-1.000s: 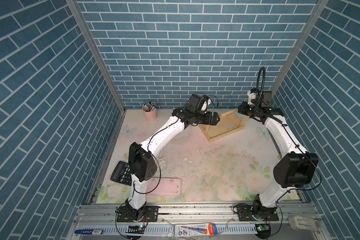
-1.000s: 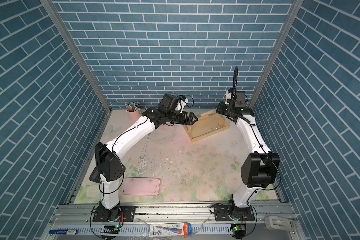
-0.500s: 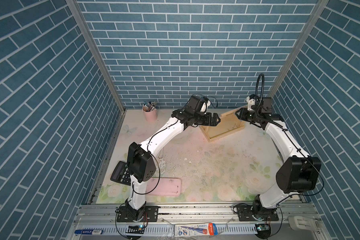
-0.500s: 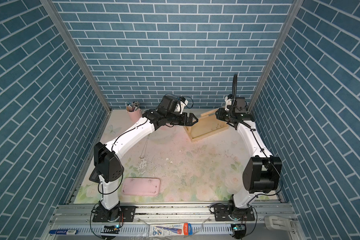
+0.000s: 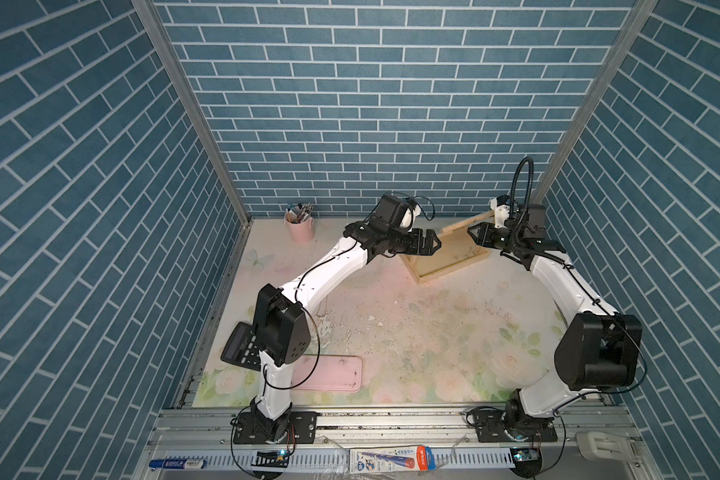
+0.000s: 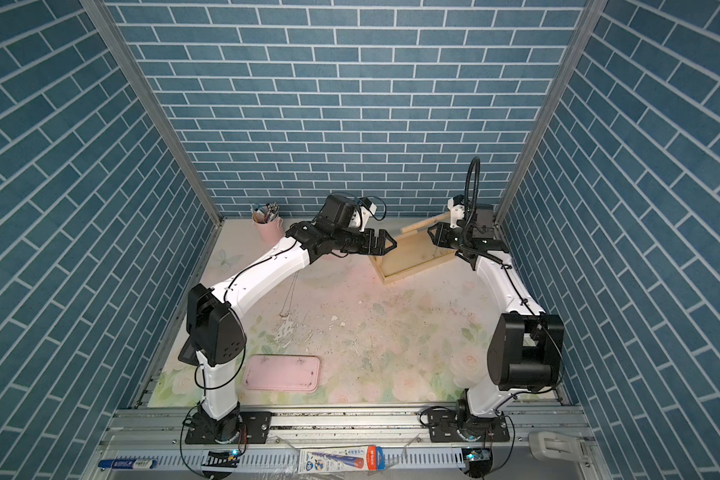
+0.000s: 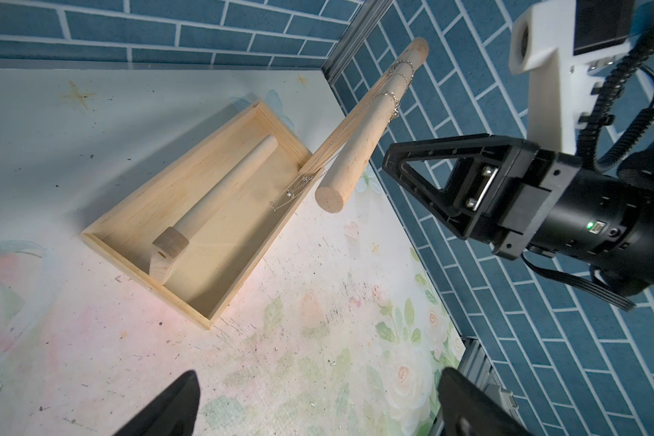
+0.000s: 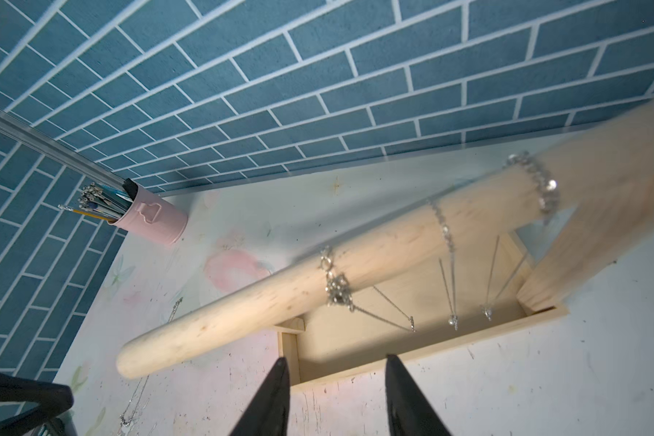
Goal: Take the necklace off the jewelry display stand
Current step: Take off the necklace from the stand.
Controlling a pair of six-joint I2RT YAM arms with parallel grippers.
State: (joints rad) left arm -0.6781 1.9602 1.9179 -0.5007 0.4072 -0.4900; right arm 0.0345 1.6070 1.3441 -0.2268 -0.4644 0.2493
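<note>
The jewelry display stand (image 5: 445,268) (image 6: 408,272) is a pale wooden tray at the back right. Its top bar (image 7: 359,139) (image 8: 280,298) slants up with one end free. A lower bar on a short post (image 7: 223,188) runs over the tray. Several silver chains hang from the bar, and the necklace (image 8: 335,287) (image 7: 389,94) nearest the free end is looped round it. My right gripper (image 8: 337,362) (image 5: 476,235) (image 7: 389,164) is open and empty, just in front of the bar. My left gripper (image 7: 318,392) (image 5: 433,243) is wide open and empty at the tray's left end.
A pink pen cup (image 5: 299,226) (image 8: 152,219) stands at the back left. A flat pink tray (image 6: 281,372) and a calculator (image 5: 240,349) lie near the front left. A loose chain (image 6: 288,299) lies on the floral mat. The back wall is close behind the stand.
My right gripper was shut a second ago and has opened, dipping slightly beside the bar. The left arm has barely moved.
</note>
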